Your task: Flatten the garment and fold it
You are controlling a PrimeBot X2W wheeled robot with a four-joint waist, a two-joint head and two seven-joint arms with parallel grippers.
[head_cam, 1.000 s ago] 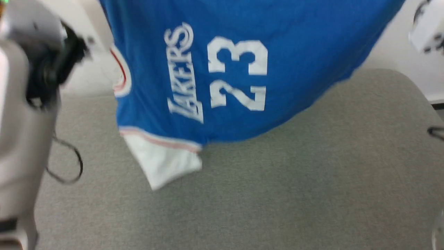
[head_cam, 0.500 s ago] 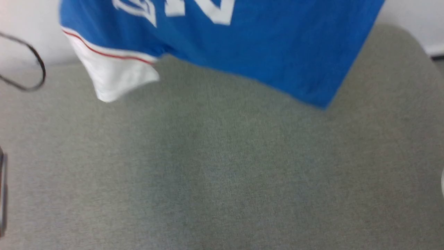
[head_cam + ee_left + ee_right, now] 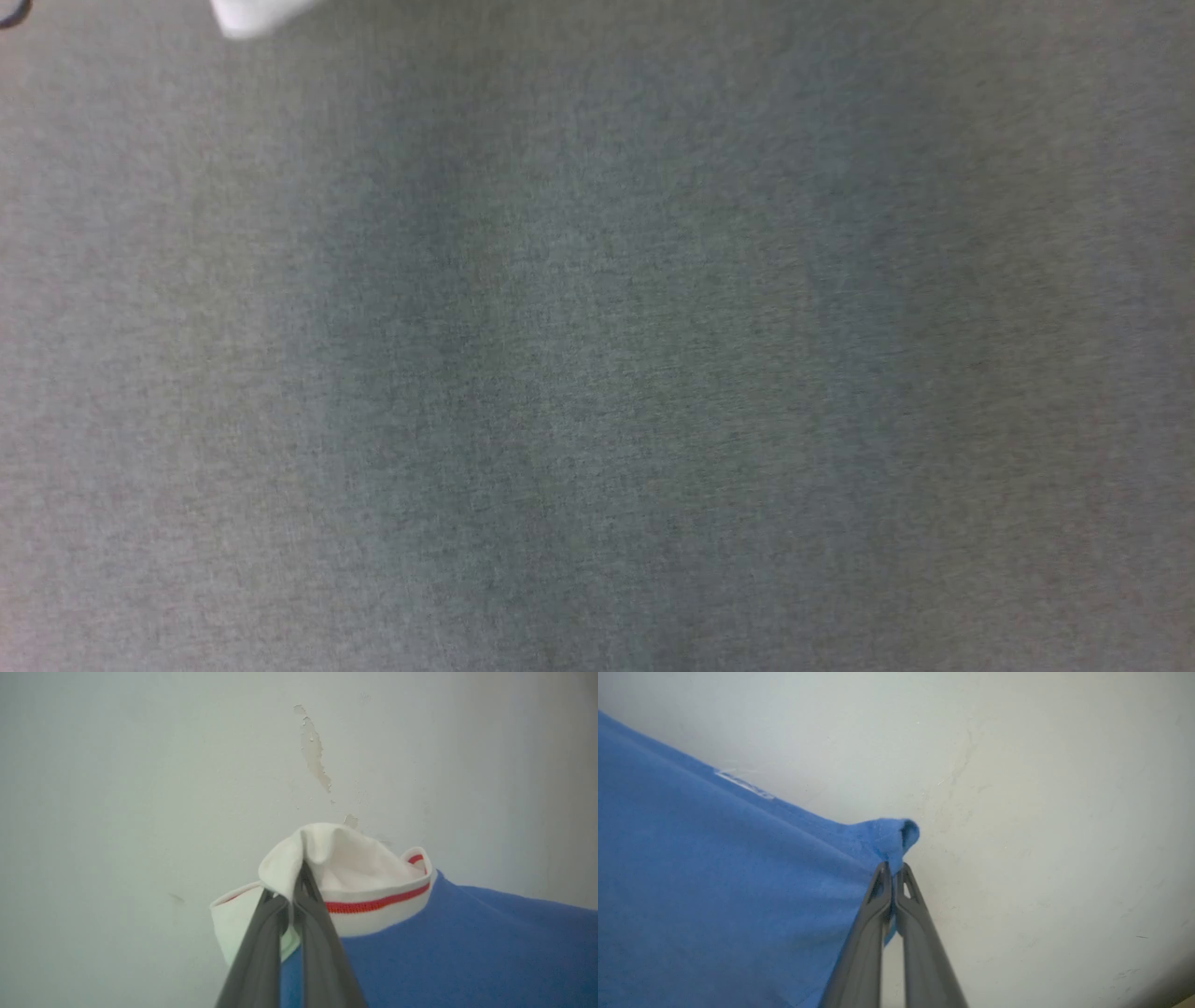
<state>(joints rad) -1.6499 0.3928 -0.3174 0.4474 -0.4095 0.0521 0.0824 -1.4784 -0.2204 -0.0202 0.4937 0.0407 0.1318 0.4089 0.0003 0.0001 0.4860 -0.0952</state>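
Two grips on the jersey T-shirt (image 3: 444, 952), held up before a wall (image 3: 140, 788): L claw (image 3: 293, 891) pinched on white red-striped trim, R claw (image 3: 893, 870) pinched on a blue corner. White tip over grey desk (image 3: 597, 373), far left.

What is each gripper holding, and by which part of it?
Both hold the garment: the left gripper is shut on its white sleeve cloth, and the right gripper is shut on a bunched blue edge.

Soft, even light; head view blurry and shadowed, the garment (image 3: 467, 952) fairly sharp.
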